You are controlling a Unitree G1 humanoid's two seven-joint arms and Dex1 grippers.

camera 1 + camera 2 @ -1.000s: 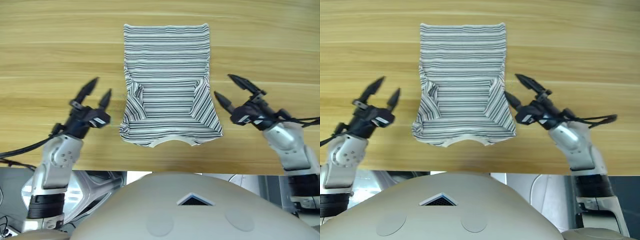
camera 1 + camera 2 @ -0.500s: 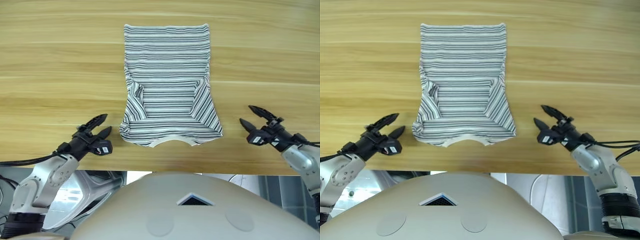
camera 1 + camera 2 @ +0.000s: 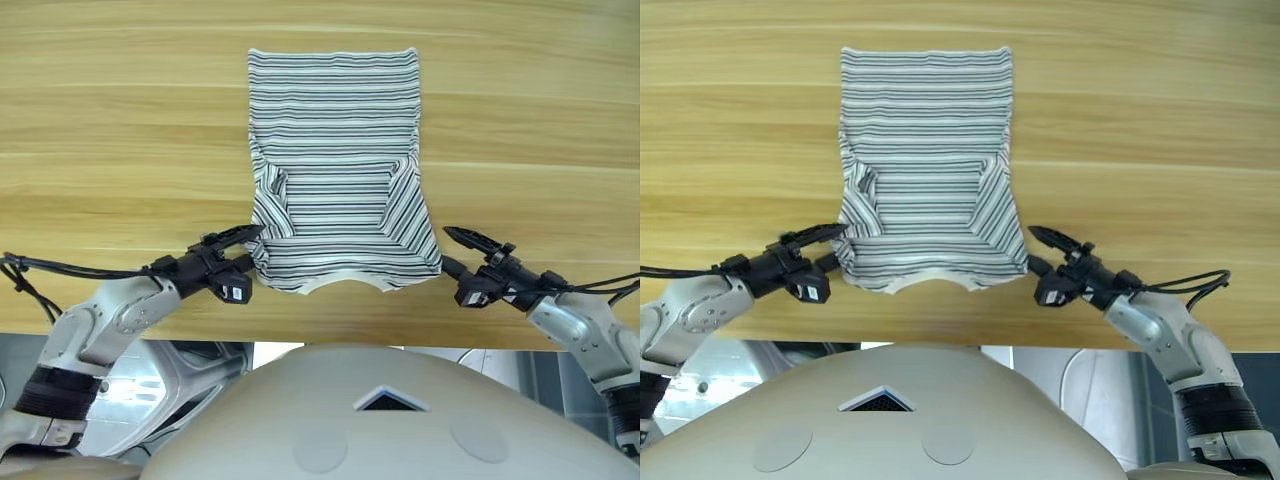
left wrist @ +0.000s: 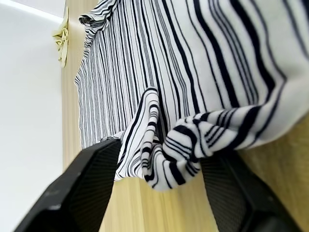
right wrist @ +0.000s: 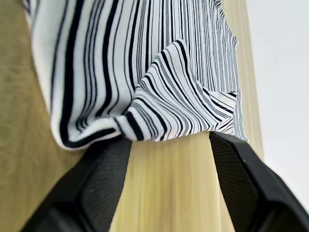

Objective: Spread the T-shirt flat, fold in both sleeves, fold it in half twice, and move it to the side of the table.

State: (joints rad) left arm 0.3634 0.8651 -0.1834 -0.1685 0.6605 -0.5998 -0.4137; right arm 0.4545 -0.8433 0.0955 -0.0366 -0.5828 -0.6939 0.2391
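Both open: left end effector (image 3: 256, 246), right end effector (image 3: 445, 247), astride T-shirt (image 3: 335, 130) corners.

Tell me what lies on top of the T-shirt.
Both sleeves lie folded in over the T-shirt. The fabric beneath them and the table under the shirt are covered.

Black-and-white striped T-shirt (image 3: 335, 130) on light wood-grain table (image 3: 120, 120).

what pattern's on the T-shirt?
The folded fabric T-shirt has thin black and white stripes; clearest in the wrist views.
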